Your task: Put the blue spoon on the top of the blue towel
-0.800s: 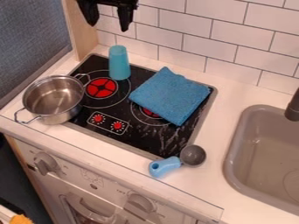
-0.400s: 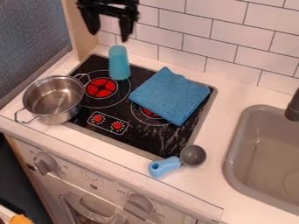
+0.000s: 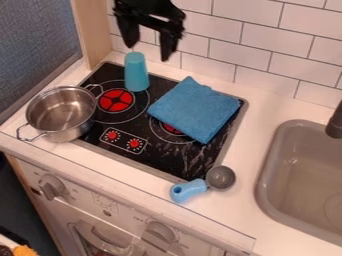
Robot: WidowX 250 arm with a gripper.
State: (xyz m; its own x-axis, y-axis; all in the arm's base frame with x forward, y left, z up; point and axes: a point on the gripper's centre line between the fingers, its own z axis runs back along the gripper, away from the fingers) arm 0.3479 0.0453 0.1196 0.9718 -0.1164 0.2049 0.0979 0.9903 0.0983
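The black gripper [image 3: 148,52] hangs at the top of the view, above and behind the stove, its two fingers apart with nothing between them. Below and to the right of it, the folded blue towel [image 3: 194,109] lies over the right part of the black stovetop. The blue spoon [image 3: 190,190], with a light blue handle and a round grey bowl, rests at the counter's front edge. Its bowl points right, and it lies apart from the towel, off the stove's front right corner.
A turquoise cup [image 3: 136,72] stands on the stovetop's back left, almost under the gripper. A metal pot [image 3: 61,113] sits at the left side of the stove [image 3: 127,131]. The grey sink [image 3: 304,172] is at the right, with a dark faucet [image 3: 335,121]. A tiled wall runs behind.
The gripper has come further down into view and moved to the right. Its fingers stay apart. Towel, spoon, cup and pot have kept their places.
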